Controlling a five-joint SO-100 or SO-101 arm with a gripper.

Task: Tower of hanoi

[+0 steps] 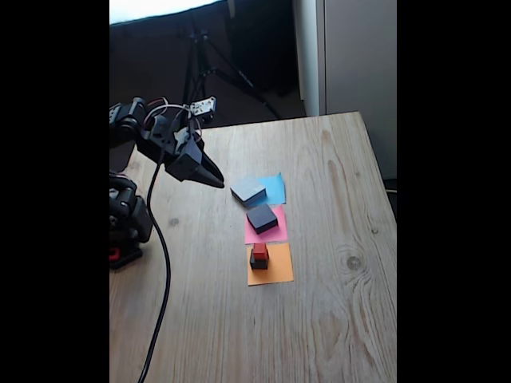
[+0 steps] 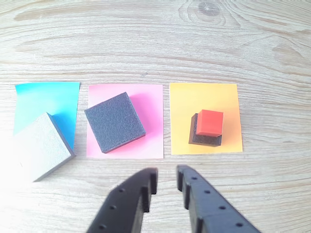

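Red cube (image 2: 210,123) sits on the small black cube (image 2: 204,138) on the orange paper (image 2: 228,104), which in the wrist view lies ahead of the gripper (image 2: 166,177) and off to its right. The medium black block (image 2: 115,122) rests on the pink paper (image 2: 148,99) ahead and to the left, and the grey block (image 2: 41,148) overhangs the blue paper (image 2: 46,97) farther left. Jaws are empty and only slightly parted, held above the table (image 1: 335,319), so I judge a reach for the red cube needs a rightward shift.
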